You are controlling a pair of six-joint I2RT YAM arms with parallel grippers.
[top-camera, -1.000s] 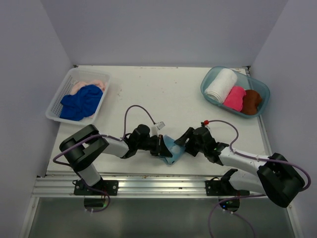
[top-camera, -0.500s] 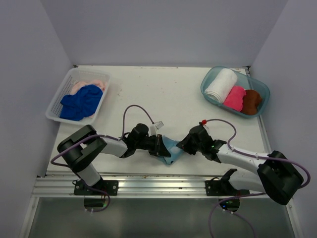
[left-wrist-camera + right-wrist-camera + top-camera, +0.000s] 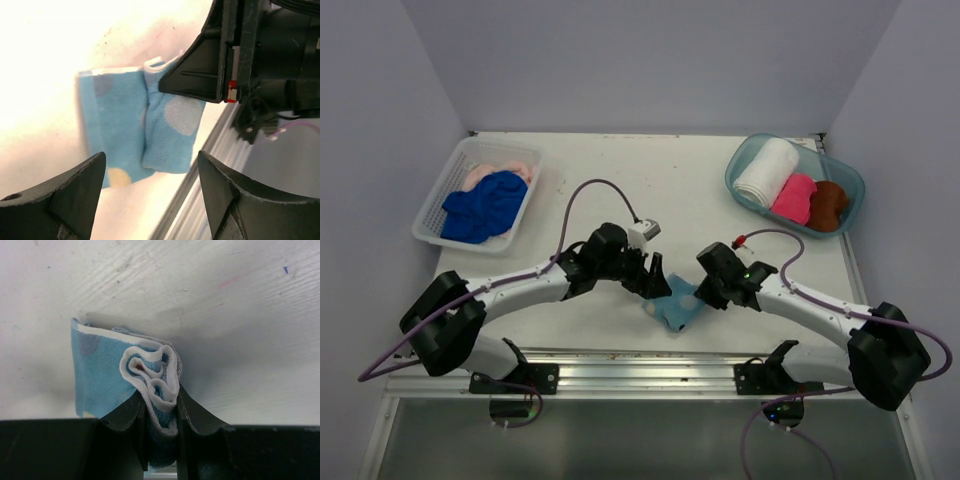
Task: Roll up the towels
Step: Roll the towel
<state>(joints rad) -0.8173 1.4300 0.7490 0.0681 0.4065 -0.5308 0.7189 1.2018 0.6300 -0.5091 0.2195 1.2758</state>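
A light blue towel [image 3: 678,306] with pale dots lies part-rolled near the table's front edge. My right gripper [image 3: 697,294] is shut on its rolled end; the right wrist view shows the white-edged spiral [image 3: 150,375] pinched between the fingers [image 3: 125,412], at the right gripper [image 3: 160,410]. My left gripper [image 3: 652,280] stands open just left of the towel, touching nothing. In the left wrist view the left gripper [image 3: 150,200] is empty, with the towel [image 3: 125,120] beyond it and the right gripper [image 3: 215,70] on the towel's far edge.
A white lattice basket [image 3: 428,222] at the back left holds a royal blue towel [image 3: 482,206] and a peach towel [image 3: 500,172]. A teal tub [image 3: 738,160] at the back right holds rolled white [image 3: 767,172], pink [image 3: 794,198] and brown [image 3: 828,205] towels. The metal rail [image 3: 620,375] runs along the front.
My left gripper has let go of the light blue towel, opened and drawn up and back. My right gripper has shut on the rolled end, and the towel has shifted slightly right.
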